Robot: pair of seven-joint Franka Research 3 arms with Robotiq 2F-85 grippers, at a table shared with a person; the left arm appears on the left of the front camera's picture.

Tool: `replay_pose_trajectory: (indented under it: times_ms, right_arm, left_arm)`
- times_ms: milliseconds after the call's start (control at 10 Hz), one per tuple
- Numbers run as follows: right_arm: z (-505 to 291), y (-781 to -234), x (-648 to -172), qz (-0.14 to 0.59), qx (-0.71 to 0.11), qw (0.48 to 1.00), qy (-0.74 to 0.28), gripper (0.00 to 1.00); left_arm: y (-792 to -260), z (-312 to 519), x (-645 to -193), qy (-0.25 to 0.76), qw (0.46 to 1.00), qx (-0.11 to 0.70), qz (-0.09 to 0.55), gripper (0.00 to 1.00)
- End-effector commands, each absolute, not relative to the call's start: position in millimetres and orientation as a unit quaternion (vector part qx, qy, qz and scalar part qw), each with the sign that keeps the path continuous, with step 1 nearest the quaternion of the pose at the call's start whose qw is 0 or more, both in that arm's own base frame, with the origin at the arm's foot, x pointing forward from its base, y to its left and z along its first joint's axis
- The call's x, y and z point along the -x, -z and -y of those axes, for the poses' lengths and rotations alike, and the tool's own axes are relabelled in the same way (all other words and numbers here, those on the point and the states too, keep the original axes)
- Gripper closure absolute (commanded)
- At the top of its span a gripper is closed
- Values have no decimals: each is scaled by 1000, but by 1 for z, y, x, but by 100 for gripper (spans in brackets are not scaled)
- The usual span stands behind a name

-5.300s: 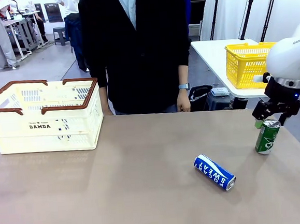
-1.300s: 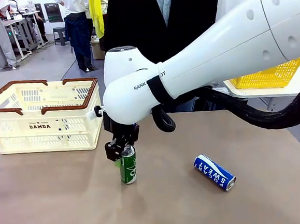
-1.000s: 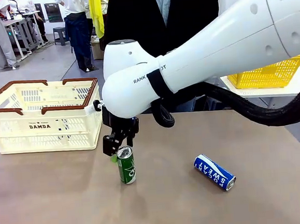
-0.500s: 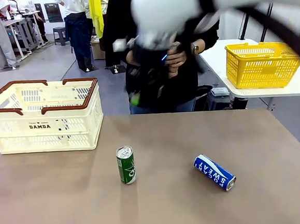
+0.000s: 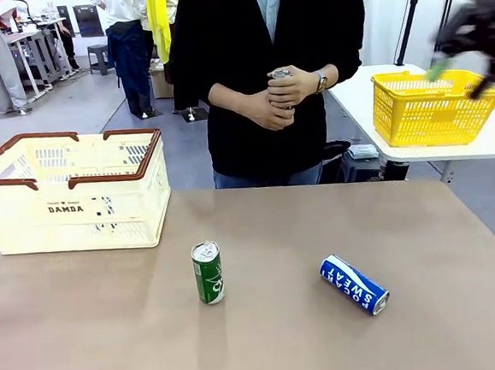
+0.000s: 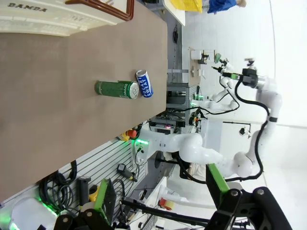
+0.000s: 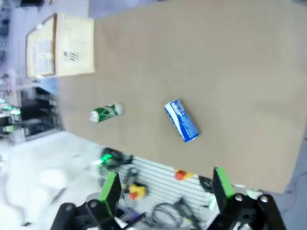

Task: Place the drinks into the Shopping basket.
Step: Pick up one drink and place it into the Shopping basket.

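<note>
change: right gripper has let go of the green can and swung up and off to its own side. a second ago it sat open just above the can, and now the can stands upright and alone on the table.
meaning: the can was carried across the table and set down, not dropped in (a hand-over to the other arm's side, at a guess). both drinks are outside the shopping basket, so the task proper is yet to begin.
right gripper: jaws spread wide, nothing between the green pads, touching nothing. it is a motion blur in the front view.
left gripper: fingers also wide apart, empty, held well clear of the table.
green can: far ahead of the right gripper and well apart from it, with the blue can nearer to that gripper than it is.
blue can: lying on its side, the closer of the two drinks to the right gripper, untouched.
shopping basket: farthest from the right gripper, past the green can. no drink shows inside it.
person's hands: clasped at the chest, well away from both grippers.
next, as i judge it: the green can is the closer drink to the basket, so lifting it over the brown rim looks the natural move.
</note>
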State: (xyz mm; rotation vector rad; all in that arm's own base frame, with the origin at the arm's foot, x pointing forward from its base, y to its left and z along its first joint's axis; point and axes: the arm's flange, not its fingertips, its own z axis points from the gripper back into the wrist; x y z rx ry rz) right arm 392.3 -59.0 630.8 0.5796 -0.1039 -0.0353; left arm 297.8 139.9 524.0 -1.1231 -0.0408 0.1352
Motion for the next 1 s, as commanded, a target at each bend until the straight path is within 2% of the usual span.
replay_pose_trajectory:
  times_ms: [0, 200, 300, 400, 500, 600, 700, 900]
  right_arm:
    - [153, -595, -381, 79, -453, 882, 101, 0]
    - [262, -540, -357, 66, -560, 806, 181, 0]
    - [299, -512, -346, 60, -620, 763, 174, 0]
    - [319, -489, -341, 66, -644, 739, 186, 0]
    - [323, -475, -343, 82, -641, 738, 195, 0]
    - [302, -462, -352, 117, -588, 782, 171, 0]
    - [321, -468, -316, 79, -629, 742, 218, 0]
    - [321, -468, -316, 79, -629, 742, 218, 0]
  left_arm:
    - [-527, -138, -296, -65, 839, 540, 18, 0]
    - [-527, -138, -296, -65, 839, 540, 18, 0]
    - [-527, -138, -296, -65, 839, 540, 18, 0]
    - [-527, -138, -296, -65, 839, 540, 18, 0]
    - [-527, -138, -296, -65, 839, 540, 18, 0]
    - [-527, -138, -296, -65, 839, 540, 18, 0]
    - [-527, -138, -296, -65, 839, 540, 18, 0]
    - [-527, -138, -296, -65, 839, 540, 18, 0]
